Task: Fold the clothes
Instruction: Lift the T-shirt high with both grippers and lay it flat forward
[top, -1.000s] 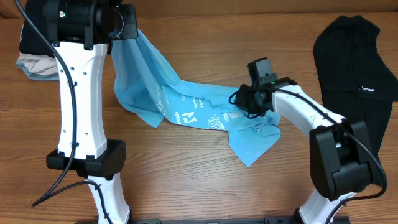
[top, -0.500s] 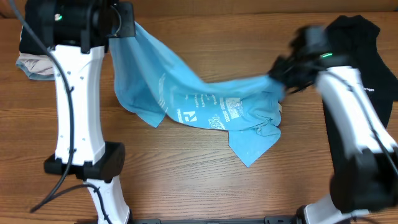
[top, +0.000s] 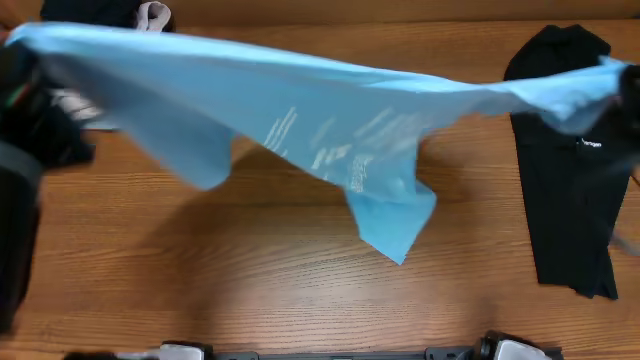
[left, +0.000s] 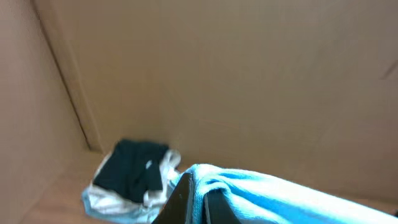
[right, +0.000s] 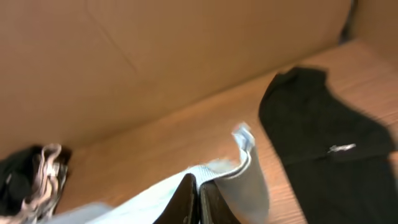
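Just above the middle of the table (top: 250, 290), a pointed flap of the light blue T-shirt (top: 300, 110) hangs lowest, its tip pointing toward the table's front edge. Behind that flap the T-shirt is lifted off the table and stretched in a long band from above the table's left side to above its right side, with pale lettering (top: 340, 150) showing blurred near the middle. At the left end, the left claw (left: 199, 199) has its fingers pressed together on a bunched edge of the blue cloth. At the right end, the right claw (right: 198, 196) is likewise pinched shut on a fold of it, with a small corner sticking up past the fingers. A black garment (top: 565, 170) with a small white mark (top: 592, 145) lies flat on the table's right side, partly under the raised right end. A bundle (top: 130, 12) of black and beige clothes sits at the table's far left corner, against the cardboard wall (left: 249, 74) behind the table.
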